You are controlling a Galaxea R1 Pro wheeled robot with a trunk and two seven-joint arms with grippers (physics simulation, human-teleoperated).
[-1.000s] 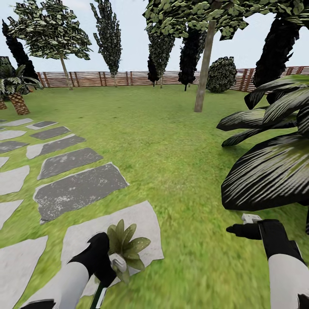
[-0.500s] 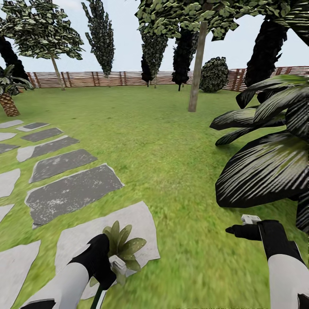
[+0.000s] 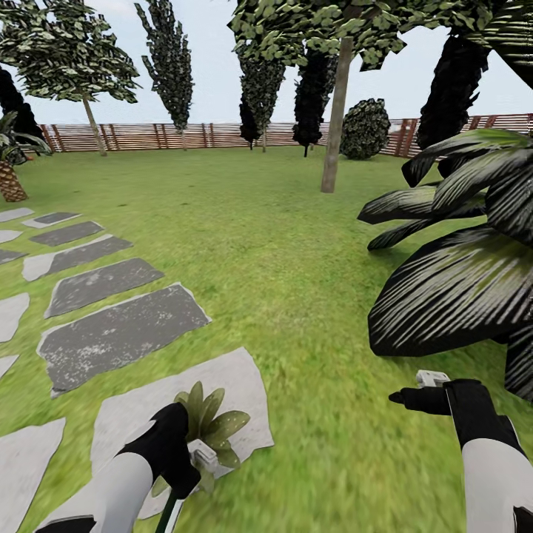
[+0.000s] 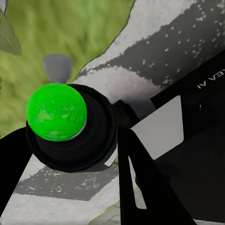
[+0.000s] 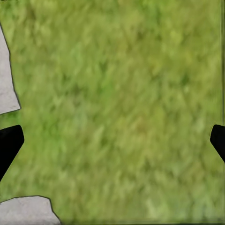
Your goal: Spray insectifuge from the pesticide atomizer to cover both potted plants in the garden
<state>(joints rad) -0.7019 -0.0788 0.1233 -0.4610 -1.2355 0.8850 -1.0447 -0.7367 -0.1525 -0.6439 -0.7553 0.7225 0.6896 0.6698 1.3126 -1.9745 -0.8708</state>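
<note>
Now potted plant (image 3: 209,428) nearer left gripper (image 3: 194,463)

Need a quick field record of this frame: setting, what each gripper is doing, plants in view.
setting: grass lawn with grey paving slabs, brown slat fence at the back
left gripper: low, beside a small rosette plant that stands on a pale slab
left hold: shut on a black, green-topped object, likely the atomizer
right gripper: open, over bare grass, holding nothing
other plant: tall dark palm, white-streaked fronds, ahead of the right arm
second rosette: not seen
</note>
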